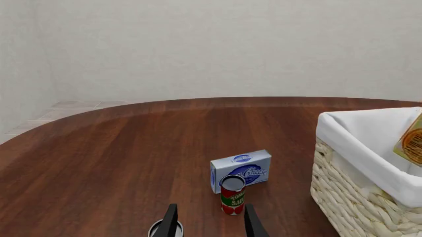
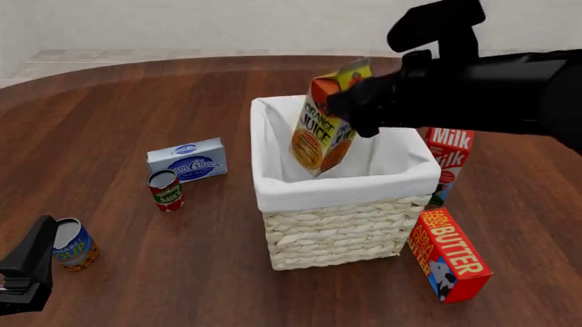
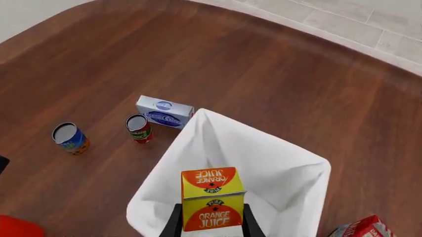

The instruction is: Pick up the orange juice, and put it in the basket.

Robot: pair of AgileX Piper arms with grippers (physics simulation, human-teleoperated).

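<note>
My right gripper (image 2: 356, 102) is shut on the orange juice (image 2: 323, 133), a yellow carton with orange-slice pictures, and holds it tilted over the open top of the basket (image 2: 345, 225). In the right wrist view the carton (image 3: 212, 200) sits between my fingers, above the white cloth lining (image 3: 290, 173). A corner of the carton (image 1: 412, 140) shows past the basket rim (image 1: 359, 143) in the left wrist view. My left gripper (image 1: 211, 222) is open and empty, low at the near left of the table (image 2: 27, 269).
A blue cream cheese box (image 2: 187, 160), a tomato sauce can (image 2: 165, 190) and a blue can (image 2: 71, 244) stand left of the basket. A Milk carton (image 2: 449, 160) and a Butter box (image 2: 449, 253) stand at its right.
</note>
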